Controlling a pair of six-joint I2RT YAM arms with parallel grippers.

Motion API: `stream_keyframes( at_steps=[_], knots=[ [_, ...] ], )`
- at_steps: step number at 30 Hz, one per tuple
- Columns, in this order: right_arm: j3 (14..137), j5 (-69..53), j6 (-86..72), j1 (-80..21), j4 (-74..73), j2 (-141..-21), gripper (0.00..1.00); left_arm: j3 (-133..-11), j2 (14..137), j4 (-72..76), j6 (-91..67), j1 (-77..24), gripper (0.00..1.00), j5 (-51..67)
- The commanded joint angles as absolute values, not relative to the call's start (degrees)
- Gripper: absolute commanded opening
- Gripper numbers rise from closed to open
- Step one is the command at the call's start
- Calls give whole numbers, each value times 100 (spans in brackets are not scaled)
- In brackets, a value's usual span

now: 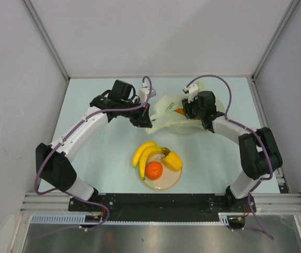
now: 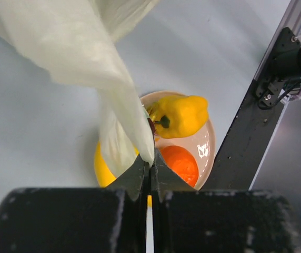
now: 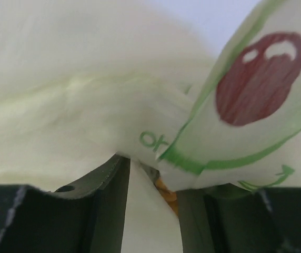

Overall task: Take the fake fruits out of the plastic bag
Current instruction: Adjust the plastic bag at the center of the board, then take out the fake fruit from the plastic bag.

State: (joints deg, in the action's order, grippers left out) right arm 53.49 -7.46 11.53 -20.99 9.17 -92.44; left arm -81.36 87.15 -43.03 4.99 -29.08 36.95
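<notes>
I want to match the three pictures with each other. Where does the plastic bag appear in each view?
Top external: plastic bag upper centre, beyond the plate.
Left wrist: bag upper left, tip pinched in left gripper.
Right wrist: bag fills nearly the whole frame.
Shared landmark: plate, top and left wrist only.

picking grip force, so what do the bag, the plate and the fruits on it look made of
Plastic bag: thin translucent film, probably polythene; it crinkles and hangs in soft folds.
Plate: beige and glossy, likely hard plastic or glazed ceramic; a light glints off it.
Banana bunch, orange and yellow fruit: smooth, even-coloured and shiny, probably moulded plastic.
</notes>
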Motion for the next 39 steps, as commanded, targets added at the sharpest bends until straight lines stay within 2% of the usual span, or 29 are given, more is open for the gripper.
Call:
stream_keyframes(
  at_steps=[1,9,18,26,34,38,39],
  knots=[
    [6423,-623,1107,-1881,1547,-9816,43,-7972,8657,-4307,729,-2883,0,3516],
    [6636,-1019,1345,-1994,582,-10028,46,-8183,8842,-4834,870,-2856,0,3735],
    [5458,-967,941,-3128,448,-9089,52,-8165,8842,-4483,624,-2839,0,3683],
    [5502,-747,1125,-2479,861,-9017,52,-8069,8692,-4438,562,-2839,0,3648],
    [5669,-905,1195,-2259,1046,-9395,57,-8095,8727,-4394,554,-2848,0,3639],
    [5818,-757,1327,-2268,1125,-9650,72,-8182,8789,-4403,580,-2839,0,3621],
    [5888,-686,1345,-2259,1142,-9711,79,-8217,8789,-4395,580,-2839,0,3612]
  ],
)
